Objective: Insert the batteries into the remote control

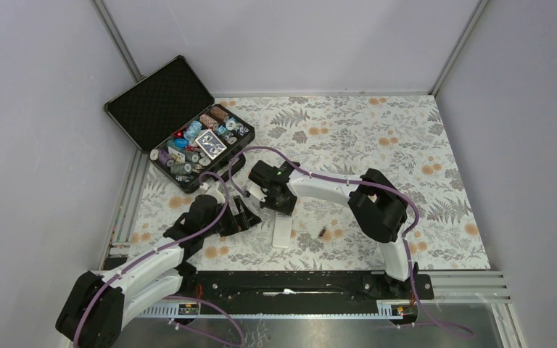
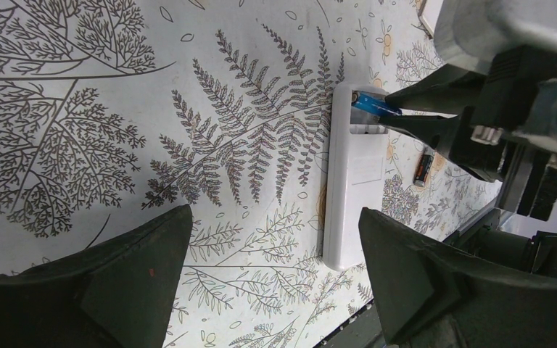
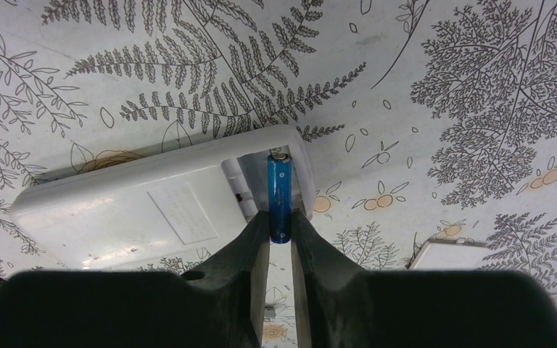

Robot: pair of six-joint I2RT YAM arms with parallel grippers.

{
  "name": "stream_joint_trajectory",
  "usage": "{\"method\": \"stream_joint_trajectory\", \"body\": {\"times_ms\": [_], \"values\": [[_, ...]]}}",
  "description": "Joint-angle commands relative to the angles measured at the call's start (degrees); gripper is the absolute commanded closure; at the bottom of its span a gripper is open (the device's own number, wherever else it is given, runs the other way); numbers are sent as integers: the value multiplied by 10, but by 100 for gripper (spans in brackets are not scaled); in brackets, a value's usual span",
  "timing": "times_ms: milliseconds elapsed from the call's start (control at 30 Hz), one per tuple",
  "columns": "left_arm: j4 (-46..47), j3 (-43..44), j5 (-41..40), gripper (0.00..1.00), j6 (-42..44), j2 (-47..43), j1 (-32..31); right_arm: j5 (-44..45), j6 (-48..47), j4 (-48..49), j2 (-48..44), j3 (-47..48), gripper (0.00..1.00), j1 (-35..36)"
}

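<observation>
From above, the remote control (image 1: 283, 230) is seen on the table (image 1: 377, 145), with the dark battery (image 1: 323, 233) near it. Left wrist: the left gripper (image 2: 272, 217) is held wide apart, empty. Right wrist: the right gripper (image 3: 280, 221) is letting go of the blue battery (image 3: 278, 188), which is laid in the remote's slot.

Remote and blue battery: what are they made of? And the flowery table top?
The remote control looks like hard white plastic, smooth and slightly glossy: light glints along its back. The blue battery is probably metal in a shiny blue wrap, and its far tip looks like pale metal. The table cover looks like matte printed paper or vinyl; I cannot tell which.
</observation>
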Motion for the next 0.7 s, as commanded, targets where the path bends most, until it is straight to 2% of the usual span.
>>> {"method": "stream_joint_trajectory", "body": {"times_ms": [0, 667], "values": [[27, -7, 10, 8, 5, -2, 4, 12, 6, -4, 0, 22, 76, 5], [38, -8, 18, 7, 5, 6, 4, 15, 14, 23, -31, 11, 67, 5]]}}
